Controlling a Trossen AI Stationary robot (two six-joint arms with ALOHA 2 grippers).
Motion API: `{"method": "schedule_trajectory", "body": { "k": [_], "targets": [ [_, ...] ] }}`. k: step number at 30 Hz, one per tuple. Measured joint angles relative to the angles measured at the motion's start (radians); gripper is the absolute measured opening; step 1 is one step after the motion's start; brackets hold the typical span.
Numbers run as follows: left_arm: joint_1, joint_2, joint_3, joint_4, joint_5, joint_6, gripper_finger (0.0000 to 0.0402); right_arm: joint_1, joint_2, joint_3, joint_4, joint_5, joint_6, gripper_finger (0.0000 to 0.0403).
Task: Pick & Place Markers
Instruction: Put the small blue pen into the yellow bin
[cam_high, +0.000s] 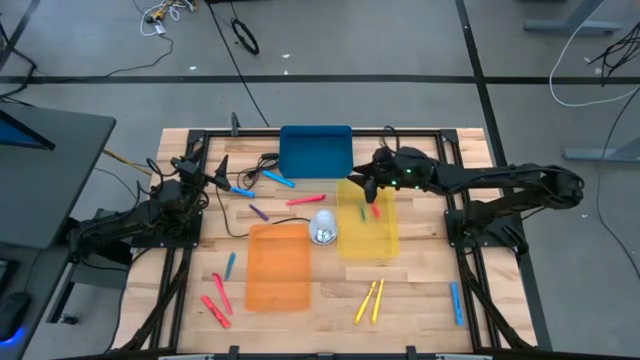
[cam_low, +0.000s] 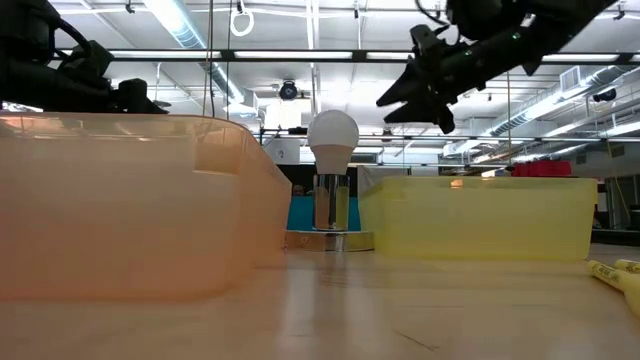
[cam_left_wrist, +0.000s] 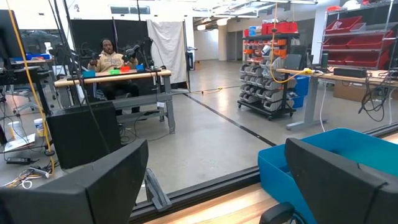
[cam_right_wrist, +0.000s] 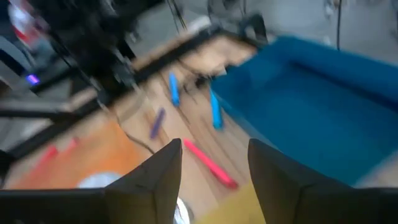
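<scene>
Overhead, the left gripper (cam_high: 222, 170) sits raised at the far-left of the wooden table (cam_high: 420, 300), its fingers (cam_left_wrist: 106, 180) spread wide with nothing between them; its wrist view looks level past them over the blue tray's rim into the room, where a person (cam_left_wrist: 111, 62) sits at a desk. Just beside that gripper lies a light blue marker (cam_high: 241, 190), with a purple marker (cam_high: 258, 212) a little nearer. At the near-left corner of the table lie two red markers (cam_high: 215, 308), and another light blue marker (cam_high: 230, 266) rests just left of the orange tray (cam_high: 278, 266). Farther in, the blue tray (cam_high: 316, 150) stands at the table's far edge, a third light blue marker (cam_high: 279, 179) lying against its near-left corner and a red marker (cam_high: 305, 200) on the wood between it and the orange tray. A small white-domed object on a shiny base (cam_high: 324, 228) stands between the orange tray and the yellow tray (cam_high: 368, 240). The right gripper (cam_high: 366, 186) hangs over the far end of the yellow tray; its fingers (cam_right_wrist: 149, 180) stand partly apart, and in its wrist view the gap between them shows only the table below, so it holds nothing. Inside the yellow tray, under that gripper, a red marker and a green marker (cam_high: 362, 213) show. Nearer, two yellow markers (cam_high: 370, 300) lie side by side on the wood, and a last light blue marker (cam_high: 456, 302) lies at the near-right edge.
</scene>
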Motion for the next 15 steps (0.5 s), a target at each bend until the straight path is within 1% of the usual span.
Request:
{"method": "schedule_trajectory", "body": {
  "k": [3,6,11,15],
  "targets": [
    [0.000,0.000,0.000,0.000,0.000,0.000,0.0383,0.000,-0.018,-0.054,0.098,-0.027,-0.022,0.0184],
    [0.000,0.000,0.000,0.000,0.000,0.000,0.0383,0.000,-0.029,-0.081,0.151,-0.062,-0.084,0.0184],
    [0.000,0.000,0.000,0.000,0.000,0.000,0.0383,0.000,-0.031,-0.086,0.150,-0.138,-0.149,0.0184],
    [0.000,0.000,0.000,0.000,0.000,0.000,0.0383,0.000,-0.031,-0.086,0.168,-0.149,-0.157,0.0184]
  ]
}}
